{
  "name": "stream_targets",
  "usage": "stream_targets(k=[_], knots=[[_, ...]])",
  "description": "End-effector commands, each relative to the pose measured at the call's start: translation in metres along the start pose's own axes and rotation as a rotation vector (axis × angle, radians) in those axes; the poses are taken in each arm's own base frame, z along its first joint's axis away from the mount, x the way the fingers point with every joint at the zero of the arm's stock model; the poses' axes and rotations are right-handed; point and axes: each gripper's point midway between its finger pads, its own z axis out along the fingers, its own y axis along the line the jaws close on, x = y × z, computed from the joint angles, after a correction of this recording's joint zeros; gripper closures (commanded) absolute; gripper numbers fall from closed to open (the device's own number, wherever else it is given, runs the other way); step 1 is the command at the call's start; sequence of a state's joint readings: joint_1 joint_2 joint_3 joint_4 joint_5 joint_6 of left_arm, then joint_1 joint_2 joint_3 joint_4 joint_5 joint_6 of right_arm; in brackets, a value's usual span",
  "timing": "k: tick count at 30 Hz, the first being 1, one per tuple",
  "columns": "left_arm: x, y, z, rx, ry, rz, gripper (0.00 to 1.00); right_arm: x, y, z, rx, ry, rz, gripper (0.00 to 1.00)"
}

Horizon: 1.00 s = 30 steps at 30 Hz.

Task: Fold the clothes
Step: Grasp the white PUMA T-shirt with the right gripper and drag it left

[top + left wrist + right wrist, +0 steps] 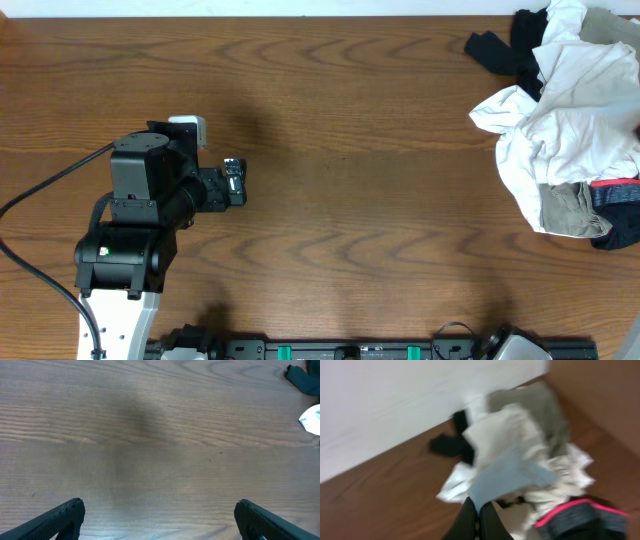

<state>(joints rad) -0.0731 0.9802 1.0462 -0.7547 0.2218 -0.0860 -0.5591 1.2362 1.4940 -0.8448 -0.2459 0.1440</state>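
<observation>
My right claw (479, 521) has its jaws clenched together high up, facing the clothes (575, 130). The heap lies well below and beyond its raised tips and spreads ahead of it and off to its right. A pale flap (505, 477) of the white shirt (500, 430) narrows down to the fingertips, which I read as a corner picked out so the shirt can be drawn clear of the rest. The wrist view is blurred, so I cannot tell whether any cloth is actually pinched.

My left claw (159, 507) is released, jaws spread wide, hovering over bare table (350, 200) with the clothes far off to its right. I judge it is parked there to leave room for laying the shirt flat.

The shirt is crumpled on top with no collar or hem I can make out, so it has no clear heading. The heap's long axis runs from its near side away towards the wall. The black garment (447, 445) lies ahead and to the left, the grey-khaki one (540, 405) farthest ahead, and the navy piece with a red band (575, 515) nearer, on the right
</observation>
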Motion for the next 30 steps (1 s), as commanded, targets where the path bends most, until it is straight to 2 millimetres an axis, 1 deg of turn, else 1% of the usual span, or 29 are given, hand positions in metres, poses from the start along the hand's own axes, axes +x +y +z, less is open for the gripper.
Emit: stream_targets(k=[1,2,3,4,5,8,11,14,17,21,28,30], knots=[[-0.006,0.0,-0.003,-0.002,-0.016,-0.008,0.02,0.024,0.053,0.007,-0.222,0.095,-0.095,0.99],[-0.006,0.0,-0.003,-0.002,-0.016,-0.008,0.02,0.03,0.071,0.005,-0.298,0.112,-0.123,0.99],[-0.006,0.0,-0.003,-0.002,-0.016,-0.008,0.02,0.036,0.093,0.0,-0.393,0.129,-0.158,0.99],[-0.006,-0.001,-0.003,-0.002,-0.016,-0.008,0.02,0.043,0.113,-0.006,-0.478,0.142,-0.194,0.99],[-0.006,-0.001,-0.003,-0.002,-0.016,-0.008,0.02,0.051,0.137,-0.014,-0.577,0.156,-0.247,0.99],[-0.006,0.0,-0.003,-0.002,-0.016,-0.008,0.02,0.07,0.179,-0.028,-0.714,0.179,-0.348,0.99],[-0.006,0.0,-0.003,-0.002,-0.016,-0.008,0.02,0.098,0.224,-0.049,-0.854,0.203,-0.489,0.99],[-0.006,0.0,-0.003,-0.002,-0.016,-0.008,0.02,0.126,0.259,-0.069,-0.961,0.234,-0.589,0.99],[-0.006,0.0,-0.003,-0.002,-0.016,-0.008,0.02,0.149,0.286,-0.083,-1.029,0.253,-0.659,0.99],[-0.006,0.0,-0.003,-0.002,-0.016,-0.008,0.02,0.176,0.311,-0.094,-1.085,0.286,-0.73,0.99],[-0.006,0.0,-0.003,-0.002,-0.016,-0.008,0.02,0.224,0.339,-0.084,-1.12,0.393,-0.8,0.99],[-0.006,0.0,-0.003,-0.002,-0.016,-0.008,0.02,0.231,0.349,-0.082,-1.137,0.399,-0.805,0.99]])
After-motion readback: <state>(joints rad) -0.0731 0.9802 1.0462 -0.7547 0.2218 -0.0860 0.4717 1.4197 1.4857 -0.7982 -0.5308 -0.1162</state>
